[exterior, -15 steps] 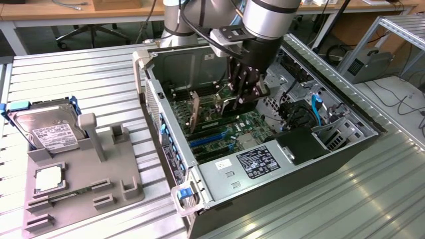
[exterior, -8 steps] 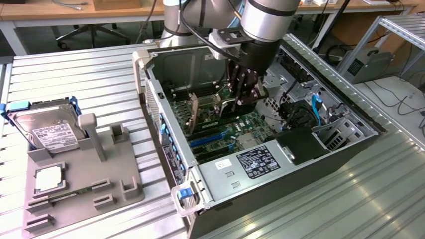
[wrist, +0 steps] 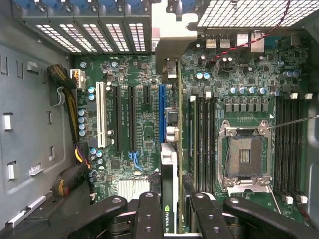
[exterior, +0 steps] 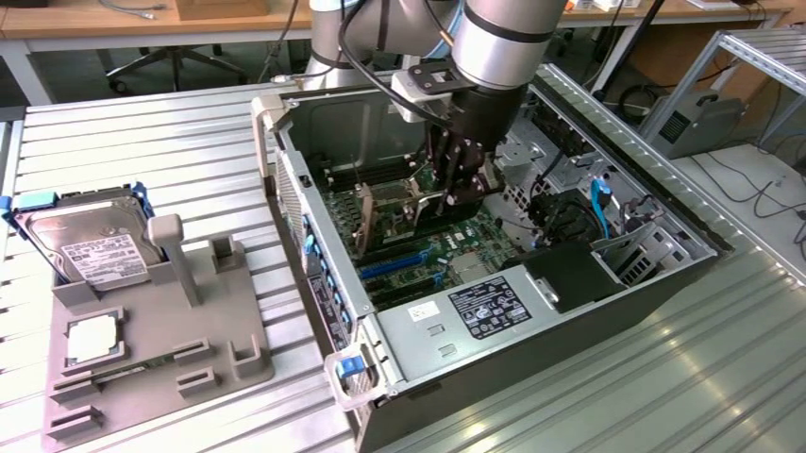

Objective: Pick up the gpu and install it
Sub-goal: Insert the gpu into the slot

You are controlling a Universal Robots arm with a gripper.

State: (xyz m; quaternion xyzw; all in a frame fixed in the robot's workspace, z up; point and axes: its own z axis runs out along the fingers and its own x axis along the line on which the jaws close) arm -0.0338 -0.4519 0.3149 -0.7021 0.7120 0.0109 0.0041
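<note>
Wrist view was where the gpu (wrist: pixel 169 169) was seen edge-on, clamped between the partly closed fingers of the claw (wrist: pixel 173 211), over the motherboard (wrist: pixel 139 124) just beside the blue slot (wrist: pixel 162 114). It was judged light, stiff and fragile, best gripped by its edges. One gpu and one claw were counted. One hard drive (exterior: pixel 89 241) stood at nine o'clock of the case (exterior: pixel 567 368) in the exterior view.

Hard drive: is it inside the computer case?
No, the hard drive stands in the gray fixture outside the computer case, on the exterior view's left.
</note>
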